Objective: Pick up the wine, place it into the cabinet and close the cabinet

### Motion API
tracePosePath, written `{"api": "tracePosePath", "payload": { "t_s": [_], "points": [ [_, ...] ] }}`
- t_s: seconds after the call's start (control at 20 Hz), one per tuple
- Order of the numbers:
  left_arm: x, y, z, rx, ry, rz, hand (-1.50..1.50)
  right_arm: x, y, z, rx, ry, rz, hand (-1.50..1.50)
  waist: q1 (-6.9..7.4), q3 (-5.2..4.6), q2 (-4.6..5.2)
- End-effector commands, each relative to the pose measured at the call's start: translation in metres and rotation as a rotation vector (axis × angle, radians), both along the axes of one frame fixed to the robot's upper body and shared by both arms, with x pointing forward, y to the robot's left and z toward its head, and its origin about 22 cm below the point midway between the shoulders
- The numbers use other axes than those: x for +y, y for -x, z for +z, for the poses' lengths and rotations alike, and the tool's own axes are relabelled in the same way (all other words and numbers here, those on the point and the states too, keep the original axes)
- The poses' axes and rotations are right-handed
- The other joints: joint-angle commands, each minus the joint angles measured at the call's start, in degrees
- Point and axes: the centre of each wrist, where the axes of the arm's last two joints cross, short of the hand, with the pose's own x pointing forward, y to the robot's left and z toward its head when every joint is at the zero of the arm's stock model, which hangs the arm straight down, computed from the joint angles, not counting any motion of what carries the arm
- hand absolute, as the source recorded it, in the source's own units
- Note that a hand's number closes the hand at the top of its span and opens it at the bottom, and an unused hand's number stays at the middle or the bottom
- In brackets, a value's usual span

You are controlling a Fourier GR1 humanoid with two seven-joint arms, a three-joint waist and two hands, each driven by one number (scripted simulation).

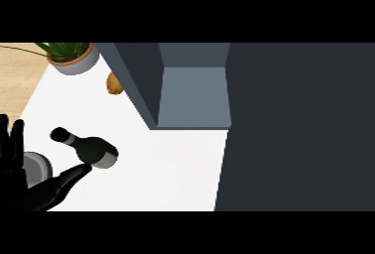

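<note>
While its straight fingers point up along the left edge of the head view and its thumb stretches out to the right, the robot's black left hand (22,186) is spread wide and holds nothing. The thumb tip lies just below and left of the dark glass wine bottle with a pale band near its base (92,149), very close to the bottle's body, though whether the two touch cannot be told. The bottle appears tilted from this steep angle, its black-capped neck pointing up and to the left and its broad base toward the lower right, and it sits on the white table (168,168) out in the open, well apart from the cabinet's opening. Just left of the thumb, partly hidden behind the palm, a rounded grey object (38,168) shows at the table's left side; what it is cannot be made out. Farther up, the dark grey cabinet (300,124) fills the right half of the view, with its open compartment showing a lighter blue-grey inner floor (194,94), and a dark panel running diagonally along the compartment's left side. Beside that panel, a small orange-brown item (113,84) peeks out on the table. At the upper left corner stands a green leafy plant in a round light grey pot (75,58), next to a strip of pale wooden surface (18,74). The right hand does not show.
</note>
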Motion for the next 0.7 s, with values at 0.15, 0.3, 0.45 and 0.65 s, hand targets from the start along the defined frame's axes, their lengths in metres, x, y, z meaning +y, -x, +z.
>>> {"api": "tracePosePath", "payload": {
  "t_s": [0.15, 0.3, 0.45, 0.65],
  "points": [
    [0.026, -0.016, -0.042, 0.052, 0.032, -0.004, -1.50, -0.004, 0.039, 0.015, -0.037, -0.023, 0.024, -1.50, -0.32, -0.01, -0.02],
    [0.035, -0.021, -0.059, 0.066, 0.046, 0.014, -1.50, -0.010, 0.036, 0.018, -0.033, -0.012, 0.031, -1.50, -0.38, 0.00, 0.01],
    [0.014, -0.032, -0.073, 0.044, 0.045, -0.002, -1.50, -0.013, 0.024, 0.021, -0.039, -0.006, 0.026, -1.50, -0.25, 0.03, 0.06],
    [0.048, -0.016, -0.086, 0.053, 0.011, 0.062, -1.50, -0.014, 0.027, 0.018, -0.024, -0.015, 0.013, -1.50, -0.06, 0.05, 0.00]
  ]
}}
